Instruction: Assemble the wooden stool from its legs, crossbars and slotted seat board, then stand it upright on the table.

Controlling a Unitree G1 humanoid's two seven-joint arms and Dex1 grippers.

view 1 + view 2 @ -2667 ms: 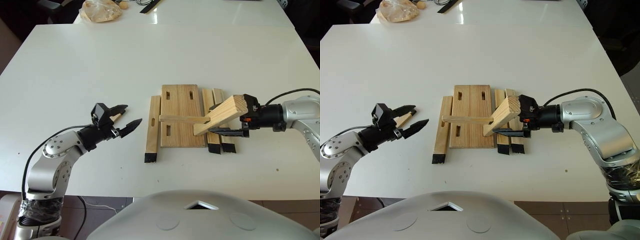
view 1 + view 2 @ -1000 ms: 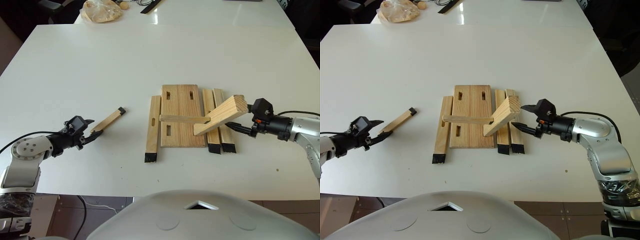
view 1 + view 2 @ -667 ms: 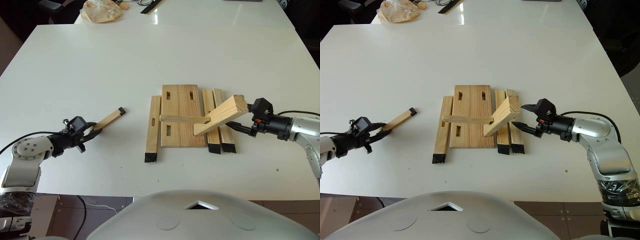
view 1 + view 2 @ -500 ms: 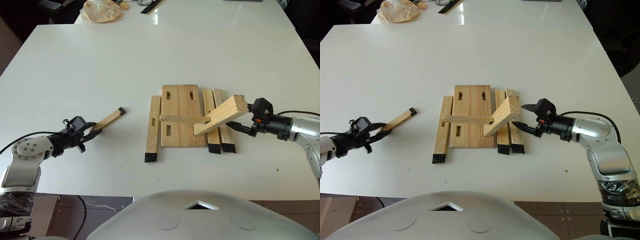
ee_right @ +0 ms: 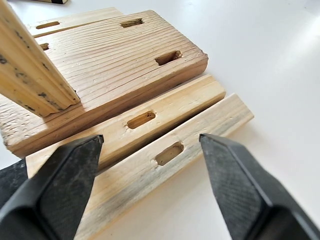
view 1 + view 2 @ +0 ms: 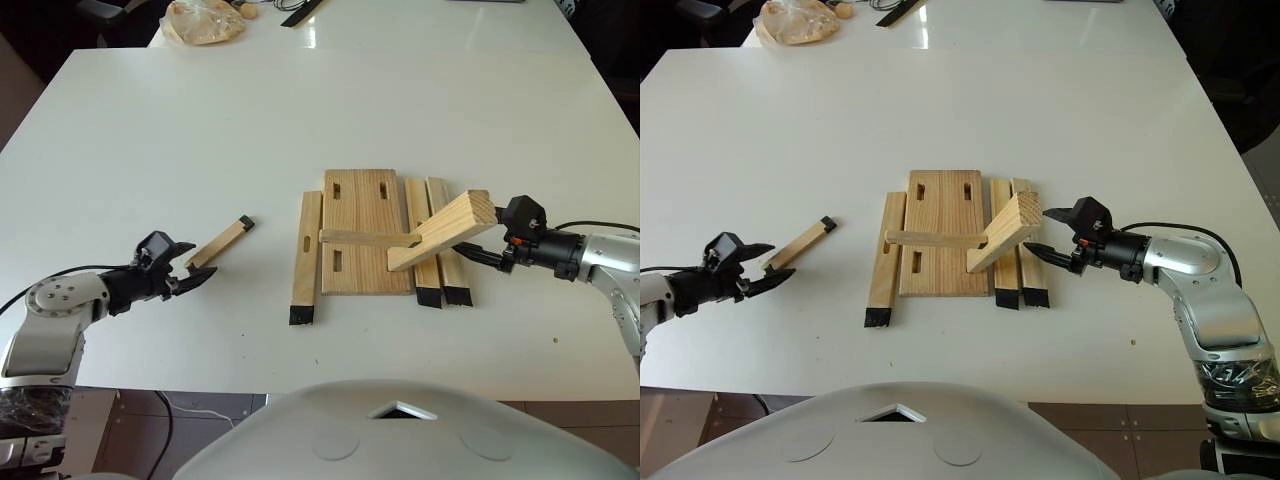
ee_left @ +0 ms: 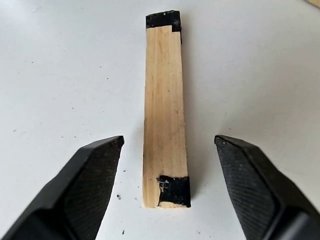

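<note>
The crossbar lies flat on the worktop, well left of the seat board, its near end inside the wide-open left pincer — it looks light and stiff, best pinched across its width there — while the right pincer gapes empty beside the legs.

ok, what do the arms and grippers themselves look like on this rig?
The left arm and right arm have rounded silver shells with black wrist sections. A thin black cable loops along each. The left gripper and right gripper have two black, tapered wedge fingers with finely textured faces. An orange-red mark sits at the right wrist.
</note>
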